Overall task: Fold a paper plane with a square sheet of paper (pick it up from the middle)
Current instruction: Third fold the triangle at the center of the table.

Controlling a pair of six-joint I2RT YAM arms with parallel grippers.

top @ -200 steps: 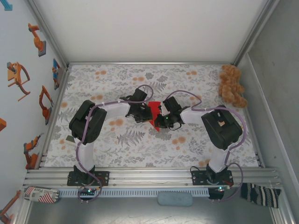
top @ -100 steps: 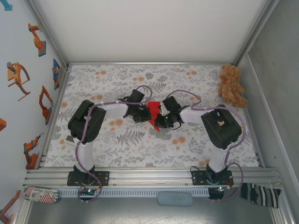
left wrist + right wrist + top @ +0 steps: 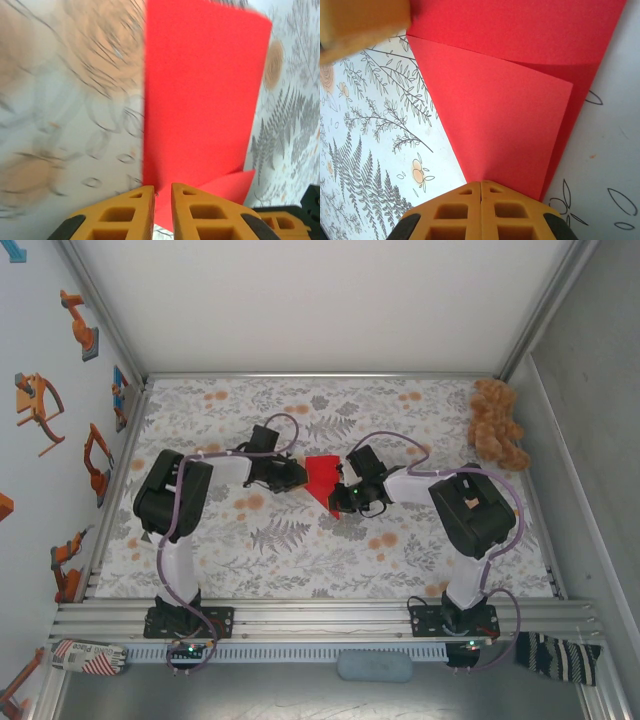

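The red sheet of paper (image 3: 320,477) lies folded mid-table, with layered flaps and a sharp tip toward the near side. My right gripper (image 3: 341,498) is at that tip; in the right wrist view its fingers (image 3: 481,184) are pressed together on the paper's (image 3: 505,110) narrow end. My left gripper (image 3: 297,477) sits just left of the sheet. In the left wrist view its tips (image 3: 162,189) stand a narrow gap apart at the paper's (image 3: 200,100) near edge, with nothing clamped between them. A left fingertip (image 3: 360,25) shows in the right wrist view's corner.
A brown teddy bear (image 3: 497,423) sits at the far right corner of the floral tablecloth (image 3: 300,540). Metal frame rails border the table. A striped sock (image 3: 555,655) and a grey-blue pad (image 3: 373,667) lie beyond the near rail.
My left arm has drawn back to the left off the paper, and its jaws have parted slightly. More of the red sheet shows. The right gripper has stayed put on the tip.
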